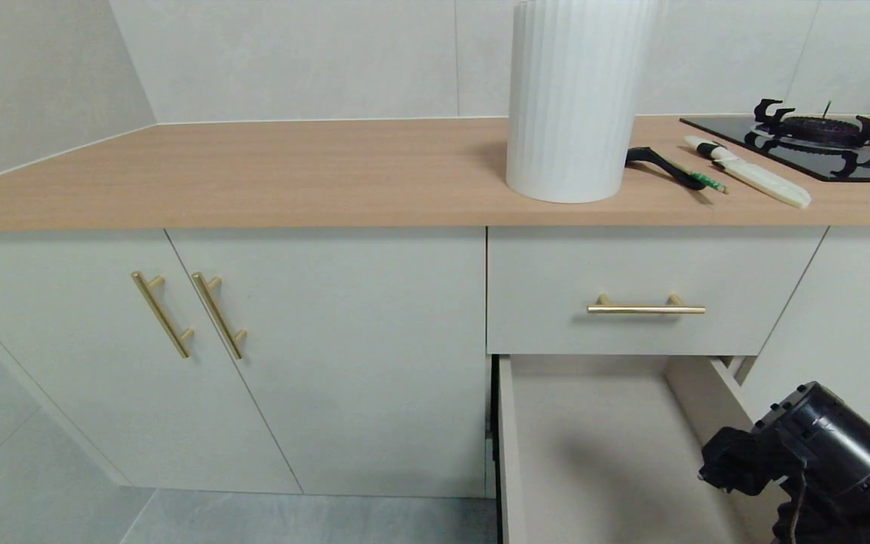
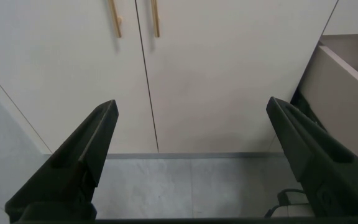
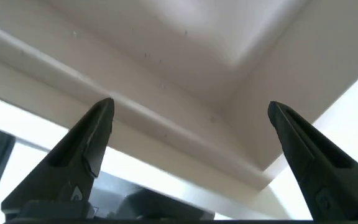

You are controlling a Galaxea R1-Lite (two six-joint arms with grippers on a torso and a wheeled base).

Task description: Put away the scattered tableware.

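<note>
Scattered tableware lies on the wooden bench (image 1: 291,174) at the upper right of the head view: a black-handled utensil (image 1: 661,165), a thin green-tipped stick (image 1: 707,180) and a white knife (image 1: 752,174) with a dark band near its handle. All three sit between a tall white ribbed container (image 1: 571,98) and a black gas hob (image 1: 820,143) at the far right edge. The utensil's handle end touches or passes just behind the container's base.

Below the tableware, an upper drawer (image 1: 556,287) with a gold bar handle (image 1: 646,308) is shut, and the lower drawer (image 1: 593,446) beneath it is pulled out. The right arm (image 1: 820,453) hangs at the lower right corner, beside the open drawer's right wall.

The right end effector (image 3: 191,104) has its fingers spread wide, holding nothing, with the pale inside of the drawer beyond them. The left end effector (image 2: 191,106) is equally wide and unloaded, facing the double cabinet doors (image 2: 216,68) and their two gold handles (image 2: 155,17), with grey floor tiles (image 2: 185,186) below.
</note>
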